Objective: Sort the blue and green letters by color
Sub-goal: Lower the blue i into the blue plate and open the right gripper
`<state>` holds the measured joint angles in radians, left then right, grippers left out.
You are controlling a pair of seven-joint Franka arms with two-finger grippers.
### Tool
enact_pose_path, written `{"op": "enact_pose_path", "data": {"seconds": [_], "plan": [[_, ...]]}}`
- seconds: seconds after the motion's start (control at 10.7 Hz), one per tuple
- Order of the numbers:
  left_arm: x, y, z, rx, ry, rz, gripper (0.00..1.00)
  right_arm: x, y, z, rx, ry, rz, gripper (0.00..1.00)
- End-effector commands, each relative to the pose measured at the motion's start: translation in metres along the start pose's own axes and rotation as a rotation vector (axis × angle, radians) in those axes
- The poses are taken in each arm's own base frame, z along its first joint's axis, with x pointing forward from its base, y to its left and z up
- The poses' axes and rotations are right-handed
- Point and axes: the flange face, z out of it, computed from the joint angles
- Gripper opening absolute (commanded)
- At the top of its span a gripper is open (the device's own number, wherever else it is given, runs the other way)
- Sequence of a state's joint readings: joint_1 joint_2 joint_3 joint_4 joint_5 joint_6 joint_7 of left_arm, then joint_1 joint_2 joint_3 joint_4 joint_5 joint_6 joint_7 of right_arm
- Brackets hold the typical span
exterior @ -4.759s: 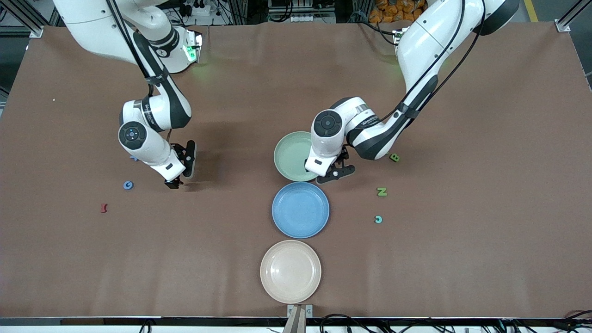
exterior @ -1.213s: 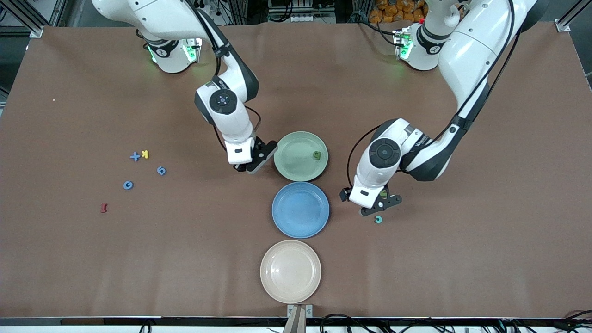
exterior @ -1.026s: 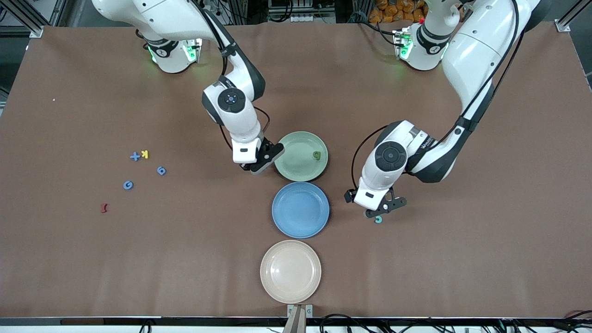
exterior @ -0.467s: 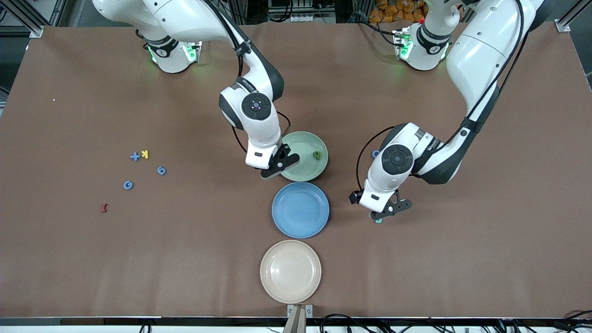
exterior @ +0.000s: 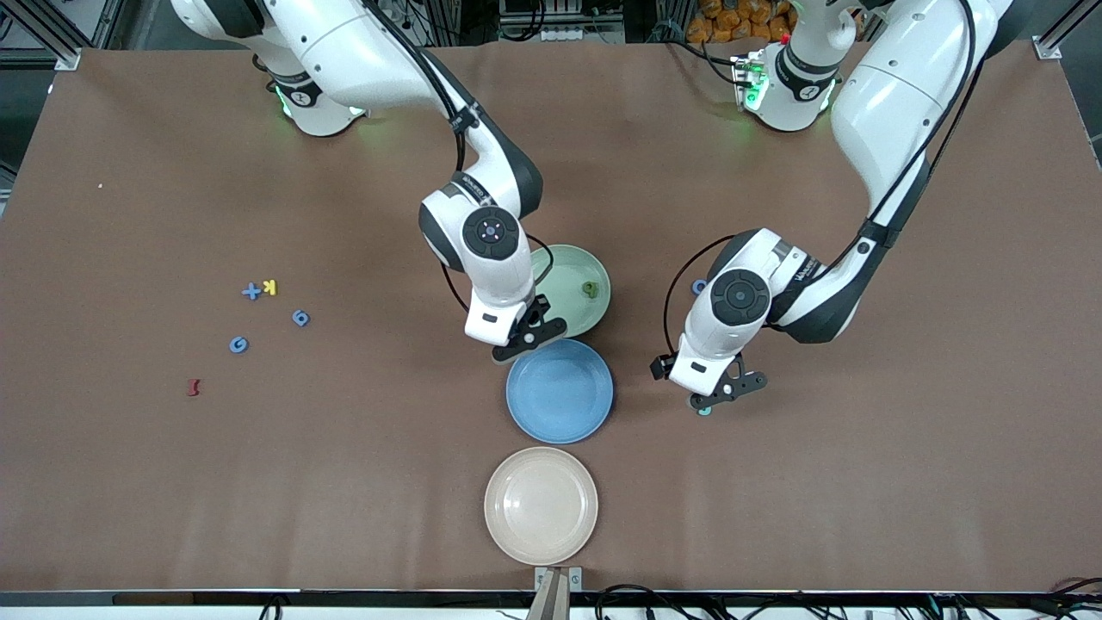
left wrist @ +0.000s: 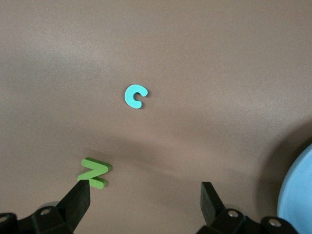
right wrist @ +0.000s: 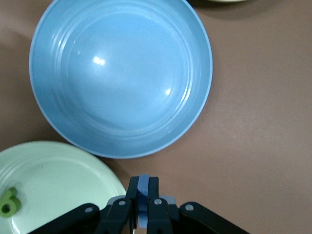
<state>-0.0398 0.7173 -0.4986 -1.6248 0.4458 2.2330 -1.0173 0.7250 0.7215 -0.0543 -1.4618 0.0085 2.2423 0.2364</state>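
- Right gripper (exterior: 527,336): fingers pinched tight on a small blue piece (right wrist: 142,195), held over the table at the edge of the blue plate (exterior: 594,413), where that plate meets the green plate (exterior: 600,306).
- Blue piece: thin, flat, clamped across its faces; its shape is hidden by the fingers. Judged light and stiff, with little risk of slipping.
- Green piece (exterior: 590,289): lies in the green plate, beside the right gripper.
- Left gripper (exterior: 720,394): fingers spread wide, empty, low over the table toward the left arm's end, beside the blue plate.
- Green N (left wrist: 94,172): on the table, just beside one finger of the left gripper. Judged light and rigid; best taken across its flat side edges.
- Teal C (left wrist: 135,96): on the table, ahead of the open fingers, untouched.
- Blue plus (exterior: 250,291), blue 6 (exterior: 300,318), blue G (exterior: 238,345): loose on the table, well apart from both grippers, toward the right arm's end.
- Yellow K (exterior: 270,287): touching or just beside the blue plus.
- Dark red piece (exterior: 194,387): near the blue G.
- Beige plate (exterior: 581,530): well apart from both grippers.
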Motion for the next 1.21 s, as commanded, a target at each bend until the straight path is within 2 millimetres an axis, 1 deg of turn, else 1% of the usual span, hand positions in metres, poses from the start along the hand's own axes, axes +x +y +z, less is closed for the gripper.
{"op": "enact_pose_path", "data": {"seconds": [0.0, 0.19, 0.28, 0.37, 0.56, 0.75, 0.84, 0.93, 1.03, 1.12], "plan": [[0.0, -0.004, -0.001, 0.003, -0.01, 0.026, 1.0, 0.033, 0.001, 0.017, 0.02, 0.035, 0.053, 0.0], [0.002, -0.005, 0.001, 0.002, -0.013, 0.022, 1.0, 0.05, -0.002, 0.021, 0.035, 0.092, 0.084, 0.0], [0.001, -0.004, 0.002, 0.001, -0.015, 0.025, 1.0, 0.055, -0.003, 0.026, 0.049, 0.142, 0.099, 0.0], [0.001, -0.004, 0.002, 0.001, -0.015, 0.026, 1.0, 0.057, -0.004, 0.032, 0.055, 0.168, 0.099, 0.0], [0.0, -0.004, 0.006, 0.003, -0.021, 0.027, 1.0, 0.06, 0.008, 0.035, 0.052, 0.175, 0.113, 0.0], [-0.001, -0.004, 0.007, 0.004, -0.022, 0.028, 1.0, 0.063, 0.009, 0.042, 0.056, 0.19, 0.115, 0.0], [0.0, -0.004, 0.007, 0.004, -0.022, 0.027, 1.0, 0.064, 0.013, 0.047, 0.059, 0.208, 0.12, 0.01], [0.0, -0.004, 0.006, 0.003, -0.022, 0.026, 1.0, 0.065, 0.015, 0.048, 0.057, 0.213, 0.121, 0.48], [0.001, -0.005, 0.006, 0.003, -0.022, 0.024, 1.0, 0.064, 0.014, 0.049, 0.057, 0.207, 0.122, 0.99], [0.002, -0.007, 0.006, 0.003, -0.021, 0.022, 1.0, 0.064, 0.014, 0.048, 0.055, 0.201, 0.12, 1.0]]}}
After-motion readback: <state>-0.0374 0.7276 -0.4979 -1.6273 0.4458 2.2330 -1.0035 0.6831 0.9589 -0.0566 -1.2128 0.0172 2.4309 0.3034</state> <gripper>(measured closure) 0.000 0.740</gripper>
